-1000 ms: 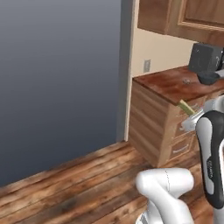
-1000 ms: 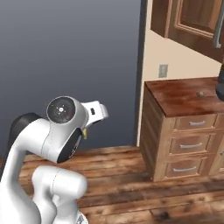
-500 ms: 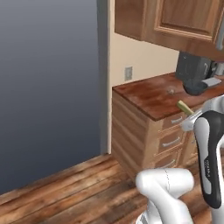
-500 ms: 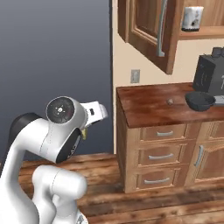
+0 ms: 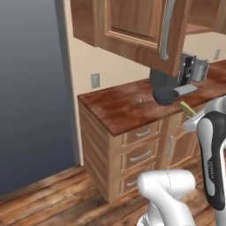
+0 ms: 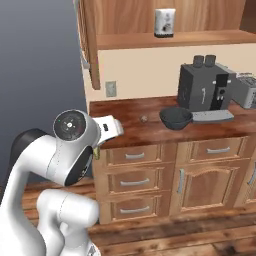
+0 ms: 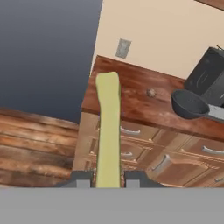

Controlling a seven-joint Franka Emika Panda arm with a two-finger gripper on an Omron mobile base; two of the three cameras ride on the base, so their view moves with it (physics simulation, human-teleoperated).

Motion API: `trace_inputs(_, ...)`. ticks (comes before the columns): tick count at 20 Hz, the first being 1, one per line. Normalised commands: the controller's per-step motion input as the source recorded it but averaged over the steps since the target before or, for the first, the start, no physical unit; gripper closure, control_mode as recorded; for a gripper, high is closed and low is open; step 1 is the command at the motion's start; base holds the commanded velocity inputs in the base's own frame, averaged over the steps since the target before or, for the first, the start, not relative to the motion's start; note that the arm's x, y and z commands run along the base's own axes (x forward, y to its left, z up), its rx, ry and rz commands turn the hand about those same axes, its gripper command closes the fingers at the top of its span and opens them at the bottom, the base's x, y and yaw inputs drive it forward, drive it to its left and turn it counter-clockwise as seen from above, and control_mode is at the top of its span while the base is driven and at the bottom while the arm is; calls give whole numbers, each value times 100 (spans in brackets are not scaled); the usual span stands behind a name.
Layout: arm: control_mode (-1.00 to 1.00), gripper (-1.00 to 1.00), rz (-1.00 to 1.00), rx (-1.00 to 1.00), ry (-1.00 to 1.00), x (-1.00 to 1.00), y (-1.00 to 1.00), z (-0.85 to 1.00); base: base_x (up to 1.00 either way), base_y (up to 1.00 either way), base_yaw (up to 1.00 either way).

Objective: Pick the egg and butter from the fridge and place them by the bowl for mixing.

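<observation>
- Since the earlier frames the base has driven on, so the whole scene has slid: the grey fridge (image 5: 31, 88) now sits at the left edge and the bench (image 5: 119, 108) with its drawers fills the middle; the arm's pose looks unchanged.
- The tool (image 7: 108, 178) is clamped on the butter (image 7: 108, 135), the yellow stick rising straight up between the two dark tips in the hand view; its lower end is hidden behind the tool's grey body.
- In the left base view the butter's tip pokes out past the white arm at the right, and the tool itself is partly hidden behind the arm there.
- In the right base view the arm's big joint covers the tool and most of the butter.
- The egg (image 6: 144, 119) lies on the bench, a tiny brown ball, near the dark bowl (image 6: 175, 118) but apart from it.
- Behind the bowl stands a dark coffee machine (image 6: 202, 87); in the left base view an open cabinet door (image 5: 170, 31) hides most of it.
- A toaster (image 6: 247, 90) is cut off at the right edge.
- A small white item on the cabinet shelf (image 6: 165, 22) is too small to make out.
</observation>
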Motion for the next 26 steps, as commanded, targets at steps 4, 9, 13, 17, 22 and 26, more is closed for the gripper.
trace_inputs(4, 100, 100, 0, 0, 0, 0, 0, 0, 58, -100, 0)
trace_inputs(9, 100, 100, 0, 0, 0, 0, 0, 0, 83, -100, 0)
trace_inputs(13, 100, 100, 0, 0, 0, 0, 0, 0, 100, -70, 8)
trace_inputs(17, 100, 100, 0, 0, 0, 0, 0, 0, 100, -31, 13)
trace_inputs(22, 100, 100, 0, 0, 0, 0, 0, 0, 42, -20, 36)
trace_inputs(26, 100, 100, 0, 0, 0, 0, 0, 0, 0, 0, 52)
